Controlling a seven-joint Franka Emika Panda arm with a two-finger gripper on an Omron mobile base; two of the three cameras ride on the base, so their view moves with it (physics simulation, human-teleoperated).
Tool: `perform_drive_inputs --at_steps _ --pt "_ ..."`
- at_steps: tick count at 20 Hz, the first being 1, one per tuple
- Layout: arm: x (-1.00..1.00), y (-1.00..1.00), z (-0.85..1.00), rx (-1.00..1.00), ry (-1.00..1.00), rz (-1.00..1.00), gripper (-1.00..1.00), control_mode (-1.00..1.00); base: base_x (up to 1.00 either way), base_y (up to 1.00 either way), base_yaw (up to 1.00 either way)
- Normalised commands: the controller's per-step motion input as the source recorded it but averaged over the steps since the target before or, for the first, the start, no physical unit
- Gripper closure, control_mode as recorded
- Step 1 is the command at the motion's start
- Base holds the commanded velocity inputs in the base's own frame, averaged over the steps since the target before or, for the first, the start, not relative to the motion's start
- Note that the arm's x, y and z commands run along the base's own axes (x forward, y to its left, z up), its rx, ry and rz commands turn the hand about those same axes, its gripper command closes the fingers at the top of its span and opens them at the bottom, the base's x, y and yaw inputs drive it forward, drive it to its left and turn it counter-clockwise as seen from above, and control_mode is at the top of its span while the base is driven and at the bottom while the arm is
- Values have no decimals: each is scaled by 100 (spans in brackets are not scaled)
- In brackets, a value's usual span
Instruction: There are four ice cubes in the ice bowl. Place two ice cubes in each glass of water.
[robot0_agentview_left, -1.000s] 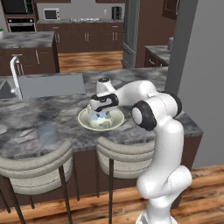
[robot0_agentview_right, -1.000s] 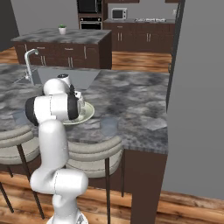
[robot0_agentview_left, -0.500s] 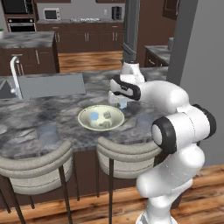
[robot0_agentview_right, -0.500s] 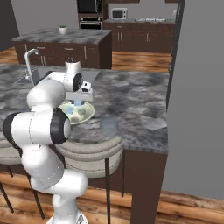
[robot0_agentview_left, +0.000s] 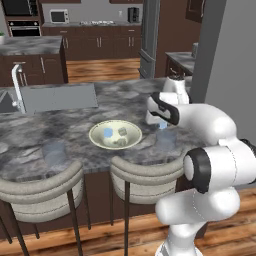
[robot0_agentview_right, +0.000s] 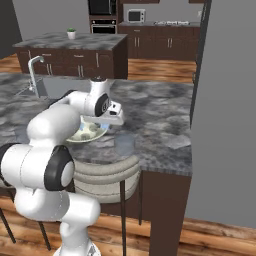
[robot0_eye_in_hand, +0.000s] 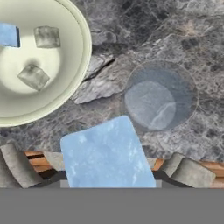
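Observation:
A light blue ice cube (robot0_eye_in_hand: 106, 153) hangs above the counter with my gripper (robot0_agentview_left: 160, 121) shut on it. It sits just short of a clear glass of water (robot0_eye_in_hand: 159, 102), which stands on the marble to the right of the ice bowl (robot0_agentview_left: 131, 143). The cream ice bowl (robot0_eye_in_hand: 81, 65) holds three cubes: a blue one (robot0_eye_in_hand: 8, 35) and two grey ones (robot0_eye_in_hand: 47, 37). A second glass (robot0_agentview_left: 54, 152) stands to the left of the bowl. From the right base view my gripper (robot0_agentview_right: 115, 119) is over the bowl's right rim (robot0_agentview_right: 100, 134), close to the near glass (robot0_agentview_right: 125, 143).
A grey sink (robot0_agentview_left: 57, 97) with a faucet (robot0_agentview_left: 19, 85) lies at the back left of the counter. Two round stools (robot0_agentview_left: 145, 175) are tucked under the front edge. A grey wall (robot0_agentview_right: 225, 110) rises to the right.
My arm has swung right from over the ice bowl, carrying the blue ice cube out toward the right glass. Three cubes are left in the bowl.

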Motion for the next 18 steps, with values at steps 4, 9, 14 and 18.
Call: perform_drive_inputs --at_steps 4,9,14,18 --pt "38 -44 0 0 0 0 100 -100 0 0 0" --pt "53 -52 0 -1 0 0 100 -100 0 0 0" --pt "24 -1 -33 -4 1 0 100 -100 0 0 0" --pt "1 0 -51 -2 0 0 100 -100 0 0 0"
